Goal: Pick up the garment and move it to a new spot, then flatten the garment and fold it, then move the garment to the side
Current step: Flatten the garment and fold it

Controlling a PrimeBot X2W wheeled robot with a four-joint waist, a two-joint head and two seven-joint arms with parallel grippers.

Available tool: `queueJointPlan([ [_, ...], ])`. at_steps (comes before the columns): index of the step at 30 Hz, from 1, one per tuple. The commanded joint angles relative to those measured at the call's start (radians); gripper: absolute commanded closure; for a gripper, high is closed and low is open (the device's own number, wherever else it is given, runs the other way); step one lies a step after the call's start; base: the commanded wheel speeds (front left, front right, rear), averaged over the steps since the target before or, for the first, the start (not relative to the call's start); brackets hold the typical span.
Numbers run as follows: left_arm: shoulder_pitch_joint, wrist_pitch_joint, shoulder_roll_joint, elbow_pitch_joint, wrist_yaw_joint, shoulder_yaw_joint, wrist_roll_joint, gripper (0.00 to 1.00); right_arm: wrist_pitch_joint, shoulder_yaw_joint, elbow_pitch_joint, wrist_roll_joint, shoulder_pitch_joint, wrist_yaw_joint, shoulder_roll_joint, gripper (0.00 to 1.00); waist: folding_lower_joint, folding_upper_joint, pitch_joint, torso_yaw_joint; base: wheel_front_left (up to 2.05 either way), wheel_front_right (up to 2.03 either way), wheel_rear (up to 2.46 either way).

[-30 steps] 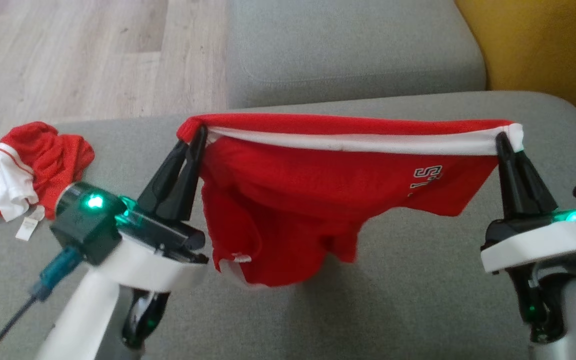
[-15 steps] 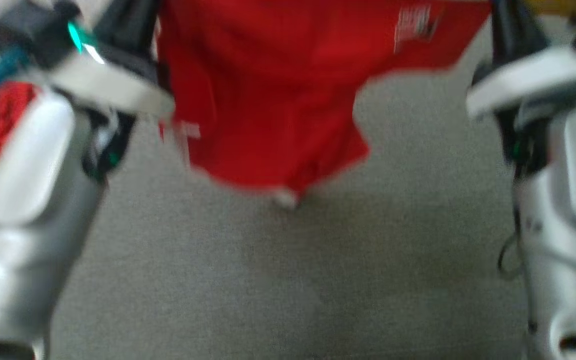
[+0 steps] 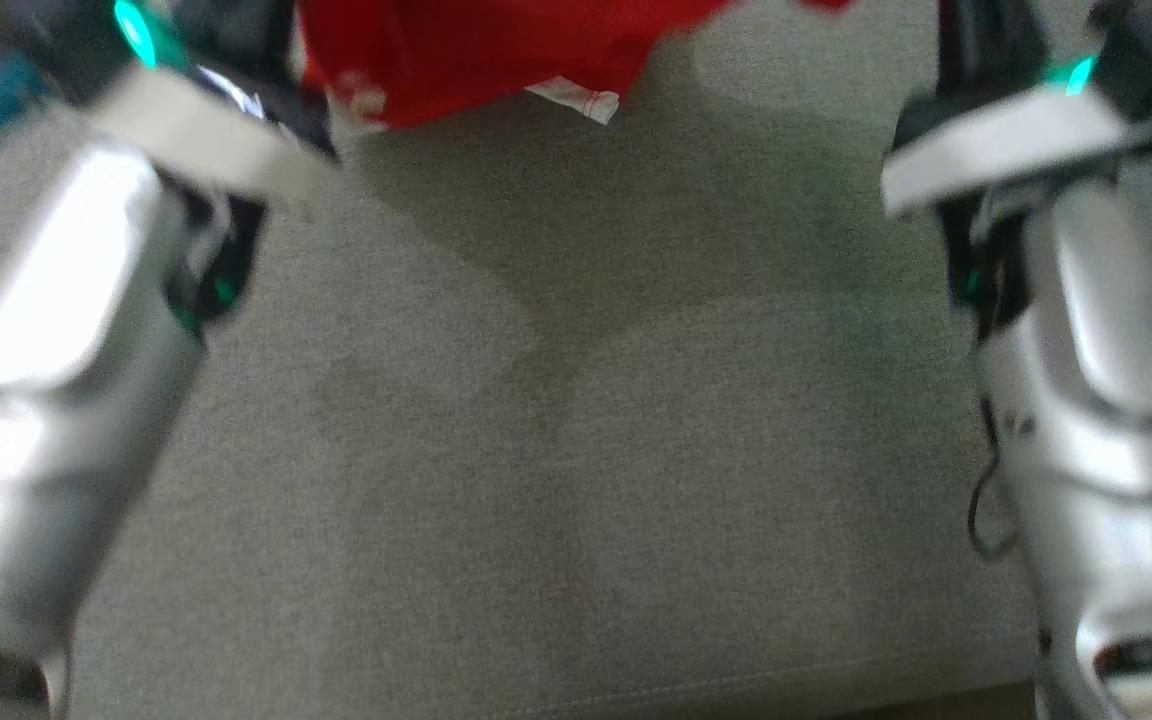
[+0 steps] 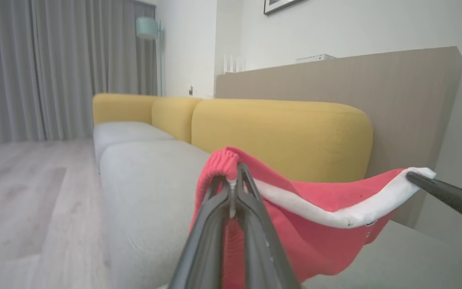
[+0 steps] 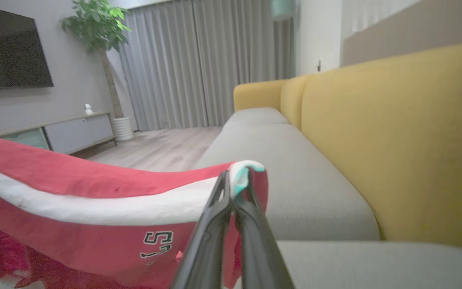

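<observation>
Red garment (image 5: 74,245) hangs stretched between left claw (image 4: 234,176) and right claw (image 5: 237,182), each pinching one end of its white band (image 5: 114,208), above the grey sofa seat (image 3: 576,450). Probably best laid hem-first, claws level, band taut.

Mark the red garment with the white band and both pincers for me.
red fabric garment with white band (image 5: 74,176): right wrist view, red panel above the band.
left pincer (image 4: 235,176): left wrist view, between its fingertips.
right pincer (image 5: 237,182): right wrist view, between its fingertips.
</observation>
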Motion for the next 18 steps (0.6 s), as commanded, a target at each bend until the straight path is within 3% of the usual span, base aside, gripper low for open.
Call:
queueJointPlan([
  [1,0.021,-0.016,0.050,-0.045,0.002,0.020,-0.026,1.00,-0.017,0.018,-0.034,0.009,0.044,0.008,0.018,1.00,-0.0004,0.0000,-0.002,-0.003,0.00,0.00,0.00],
  [8,0.294,-0.038,0.054,-0.162,0.005,0.029,-0.057,1.00,-0.035,0.003,-0.121,0.026,0.291,0.008,0.019,1.00,-0.0004,0.0000,-0.046,0.005,0.00,0.00,0.00],
  [18,0.666,-0.039,-0.032,-0.321,0.034,0.088,0.004,1.00,-0.003,-0.064,-0.293,0.047,0.587,0.008,0.019,1.00,-0.0004,0.0000,-0.164,0.032,0.00,0.00,0.00],
])
